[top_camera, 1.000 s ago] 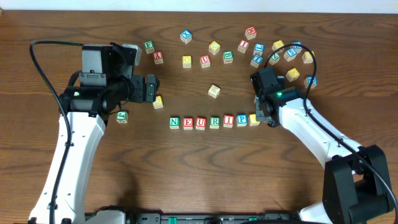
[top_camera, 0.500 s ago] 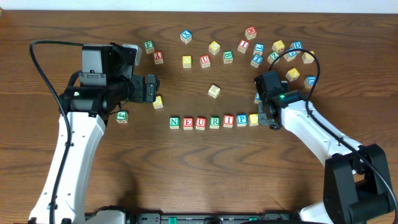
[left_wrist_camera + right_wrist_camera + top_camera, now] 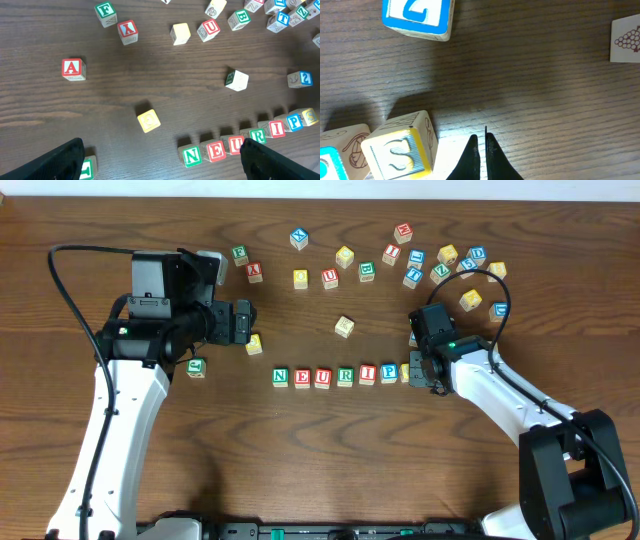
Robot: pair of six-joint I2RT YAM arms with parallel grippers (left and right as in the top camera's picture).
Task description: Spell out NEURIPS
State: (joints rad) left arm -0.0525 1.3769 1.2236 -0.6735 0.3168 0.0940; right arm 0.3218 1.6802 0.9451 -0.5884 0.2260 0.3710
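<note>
Seven cubes stand in a row on the table: green N (image 3: 280, 376), red E (image 3: 302, 377), red U (image 3: 323, 377), green R (image 3: 345, 376), red I (image 3: 367, 374), blue P (image 3: 389, 372) and the yellow-faced S (image 3: 407, 371). The left wrist view shows the same row from N (image 3: 192, 155) to S (image 3: 310, 116). My right gripper (image 3: 428, 374) sits just right of the S cube (image 3: 400, 152). Its tips (image 3: 481, 137) are shut on nothing and stand a short gap away from the cube. My left gripper (image 3: 243, 322) hovers open at the left (image 3: 162, 145), empty.
Many spare letter cubes are scattered along the back (image 3: 400, 255). A yellow cube (image 3: 344, 326) lies above the row, and a blue cube (image 3: 415, 15) lies behind S. Near the left gripper lie a yellow cube (image 3: 148, 120), a red A (image 3: 73, 68) and a green-lettered cube (image 3: 196, 366).
The right gripper's jaws have closed fully and its wrist has shifted slightly beside the S cube. The row and the left arm have not moved.
</note>
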